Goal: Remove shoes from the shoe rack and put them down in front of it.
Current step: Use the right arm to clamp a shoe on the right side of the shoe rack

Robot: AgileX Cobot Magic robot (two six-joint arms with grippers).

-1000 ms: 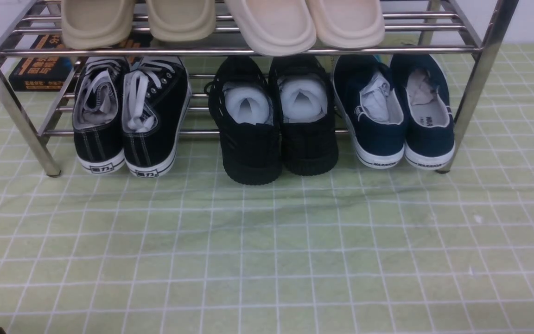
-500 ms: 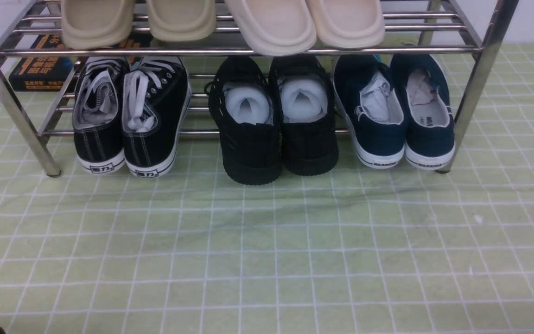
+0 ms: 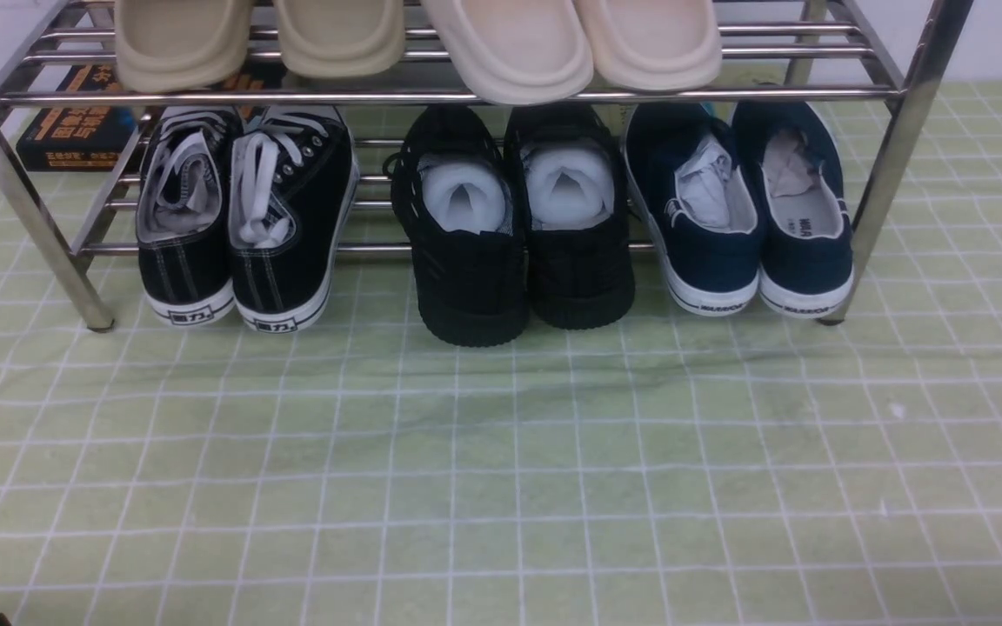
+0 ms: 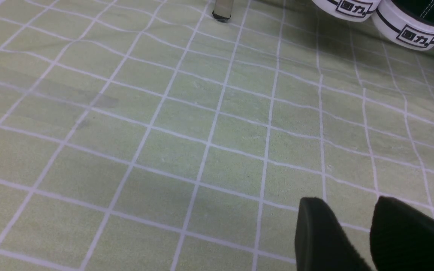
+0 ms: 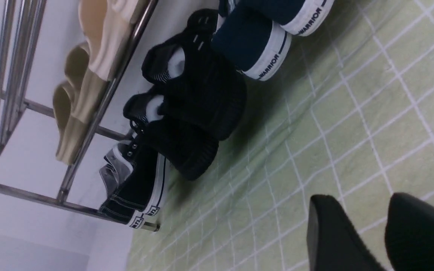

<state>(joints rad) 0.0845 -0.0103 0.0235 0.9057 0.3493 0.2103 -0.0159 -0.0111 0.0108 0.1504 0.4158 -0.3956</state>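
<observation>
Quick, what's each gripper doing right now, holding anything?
Left gripper: open, holding nothing.
Right gripper: open, holding nothing.

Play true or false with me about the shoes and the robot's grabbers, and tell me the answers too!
1. The navy shoes sit on the lower shelf of the shoe rack, at its right end. True.
2. The all-black shoes lie out on the cloth, away from the rack. False: they sit on the lower shelf, in the middle.
3. The right gripper is holding a shoe. False: it is open and empty, over the cloth.
4. The beige slippers are on the top shelf. True.
5. The left gripper is open and holds nothing. True.
</observation>
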